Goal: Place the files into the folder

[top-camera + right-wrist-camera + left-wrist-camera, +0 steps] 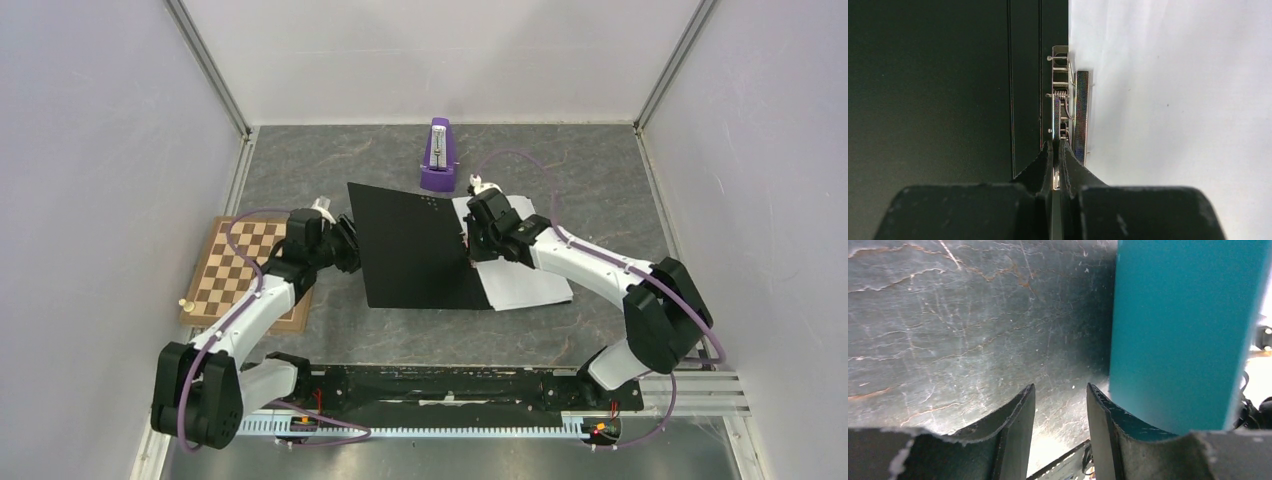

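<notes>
**Two arms at one open folder, paper on its right half**

One folder (415, 250) lies open at the middle of the bench (560, 170), black inside upward. Its left half is tilted up off the bench, and the left wrist view shows the teal outside (1178, 330) of that half rising just right of the camera's own fingers.

One patch of white files (525, 285) lies on the folder's right half, against the spine. How many sheets make it up cannot be counted from any view. The right arm covers part of them.

One metal clip (1068, 110) runs along the spine, between the black board (938, 90) and the white paper (1173, 100).

Of the two sets of fingers, the left fingers (350, 250) stand about halfway apart at the folder's left edge. Only bare bench shows between them, and the teal flap sits against the outer side of one.

The right fingers (1055, 147) are pressed together with their tips at the near end of the clip. Whether a thin bit of metal is nipped between them cannot be told.

One purple metronome (438, 157) stands behind the folder; its face is too small to read.

One brown chessboard (248, 270) lies at the left, partly under the left arm. One small pale piece (184, 301) sits at its near left edge.
</notes>
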`<state>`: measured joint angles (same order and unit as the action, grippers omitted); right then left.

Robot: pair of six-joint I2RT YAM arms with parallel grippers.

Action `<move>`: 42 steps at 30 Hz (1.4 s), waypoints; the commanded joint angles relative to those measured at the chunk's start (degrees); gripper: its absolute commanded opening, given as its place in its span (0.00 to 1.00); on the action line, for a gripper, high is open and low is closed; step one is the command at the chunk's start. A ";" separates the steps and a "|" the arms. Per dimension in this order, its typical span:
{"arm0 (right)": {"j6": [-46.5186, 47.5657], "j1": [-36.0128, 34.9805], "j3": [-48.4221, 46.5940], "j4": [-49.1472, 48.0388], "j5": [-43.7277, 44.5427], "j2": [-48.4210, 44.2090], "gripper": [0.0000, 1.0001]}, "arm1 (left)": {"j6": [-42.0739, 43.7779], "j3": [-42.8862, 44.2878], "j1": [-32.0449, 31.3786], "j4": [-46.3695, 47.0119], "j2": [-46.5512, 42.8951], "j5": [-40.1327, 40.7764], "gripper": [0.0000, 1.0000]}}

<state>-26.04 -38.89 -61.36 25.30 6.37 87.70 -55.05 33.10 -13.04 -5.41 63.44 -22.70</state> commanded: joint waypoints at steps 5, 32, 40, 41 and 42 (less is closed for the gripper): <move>-12.74 -7.32 5.80 -19.96 -4.31 4.33 0.00 | 5.80 7.05 -5.51 -1.86 4.74 -0.98 0.50; -9.51 -1.57 11.46 -12.02 8.37 -21.15 0.76 | 7.23 20.27 -19.19 -8.04 11.12 6.38 0.50; -2.22 -0.17 8.04 -2.81 19.73 -28.88 0.92 | 4.52 24.44 -29.43 -3.83 21.92 9.68 0.51; -1.41 -0.09 7.99 -2.42 20.27 -29.06 0.93 | 4.36 25.06 -30.51 -3.44 23.67 9.97 0.51; -0.89 -0.04 7.84 -1.97 20.76 -29.06 0.93 | 4.13 25.76 -31.69 -3.14 25.27 10.12 0.52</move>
<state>-31.73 -39.33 -51.09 18.94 20.78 59.33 -49.01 54.94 -40.58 -11.81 83.88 -15.07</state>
